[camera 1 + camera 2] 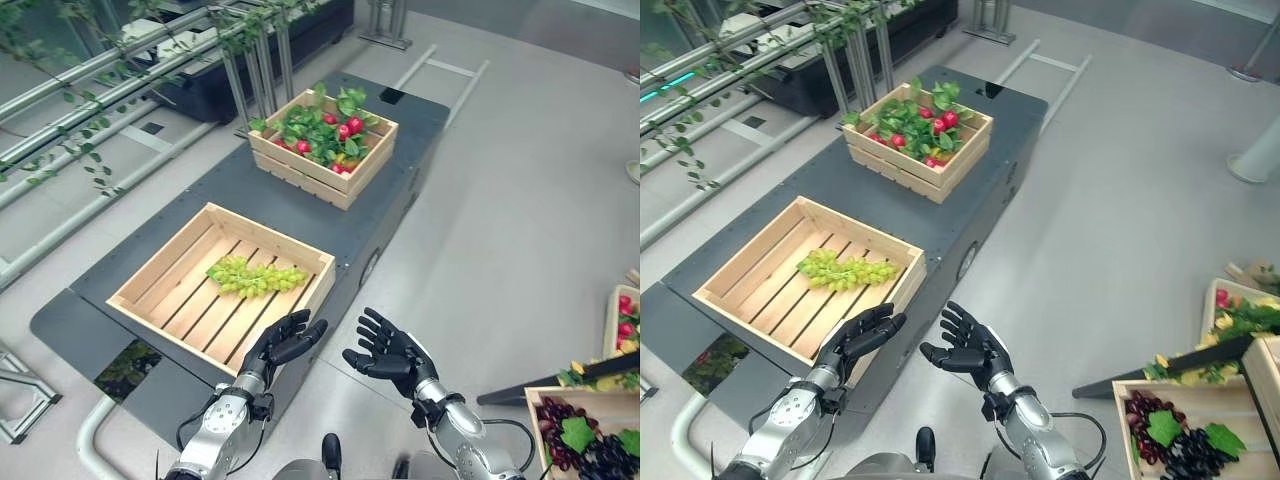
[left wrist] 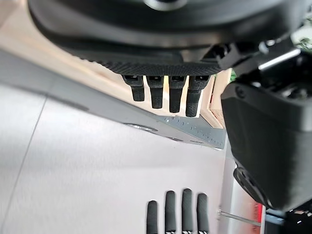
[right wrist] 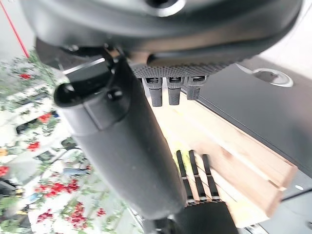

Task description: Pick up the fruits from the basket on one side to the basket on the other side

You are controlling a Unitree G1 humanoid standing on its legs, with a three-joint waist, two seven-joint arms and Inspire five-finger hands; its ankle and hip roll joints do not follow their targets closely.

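On the dark desk (image 1: pixel 150 240) in front of you sit two wooden crates. The near crate (image 1: pixel 150 285) holds one bunch of green grapes (image 1: pixel 256 277), lying on its slats. The far crate (image 1: pixel 345 180) is full of red fruit (image 1: pixel 353 125) tucked in green leaves (image 1: pixel 310 128). Your left hand (image 1: pixel 283 340) hangs just past the near crate's front corner with its fingers straight and loose, holding nothing. Your right hand (image 1: pixel 392 352) floats beside it over the floor, palm facing inward, fingers spread, and it is empty too. The grapes are well apart from both hands, so you have to reach in over the crate wall. If you come in too low, your fingers could bump the wall and push the crate. If you pinch only a few grapes, the bunch could sag or slip out on the way. The head views show both crates and the grapes. The right eye view also shows more crates at your right, one with dark grapes (image 1: pixel 1185 440). The left wrist view shows your left hand's straight fingers (image 2: pixel 168 95) up close, with the crate edge past them, but not the grapes.
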